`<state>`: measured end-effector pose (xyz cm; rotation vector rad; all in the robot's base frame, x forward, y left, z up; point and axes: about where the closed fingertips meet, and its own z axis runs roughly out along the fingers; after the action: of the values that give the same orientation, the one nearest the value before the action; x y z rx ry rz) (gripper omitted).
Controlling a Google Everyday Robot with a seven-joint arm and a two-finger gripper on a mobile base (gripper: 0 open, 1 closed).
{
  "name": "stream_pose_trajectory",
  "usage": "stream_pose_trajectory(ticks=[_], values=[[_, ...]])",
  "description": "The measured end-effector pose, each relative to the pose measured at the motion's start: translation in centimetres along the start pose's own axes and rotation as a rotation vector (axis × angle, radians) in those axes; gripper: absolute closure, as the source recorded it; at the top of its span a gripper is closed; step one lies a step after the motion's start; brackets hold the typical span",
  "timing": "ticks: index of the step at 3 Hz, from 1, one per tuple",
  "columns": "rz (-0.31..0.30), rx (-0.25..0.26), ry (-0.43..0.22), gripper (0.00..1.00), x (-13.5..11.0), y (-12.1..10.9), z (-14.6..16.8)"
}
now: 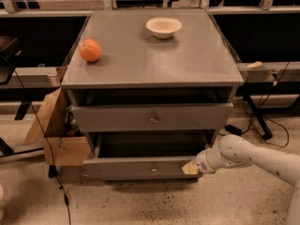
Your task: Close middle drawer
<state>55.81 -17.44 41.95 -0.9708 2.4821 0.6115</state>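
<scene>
Wide grey wooden middle drawer (123, 168), pulled out, low front panel; white robot hand (190, 168) at its right front end, grip state not discernible.

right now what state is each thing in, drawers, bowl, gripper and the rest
middle drawer: open, pulled well out
top drawer: out a little, less than the middle drawer
gripper: at the right end of the middle drawer's front
bowl: upright on the cabinet top, looks empty
orange: whole, on the cabinet top's left side
cardboard box: on the floor, flap open
</scene>
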Motion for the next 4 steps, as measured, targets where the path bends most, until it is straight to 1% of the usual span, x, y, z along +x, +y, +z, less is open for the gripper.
stream_pose_trajectory(ticks=[1,3,4], values=[[0.008,-0.014,0.002,1.0,0.39,0.14,0.28],[0.018,-0.008,-0.017,1.0,0.11,-0.3,0.14],[0.019,-0.003,-0.029,0.84,-0.24,-0.57,-0.04]])
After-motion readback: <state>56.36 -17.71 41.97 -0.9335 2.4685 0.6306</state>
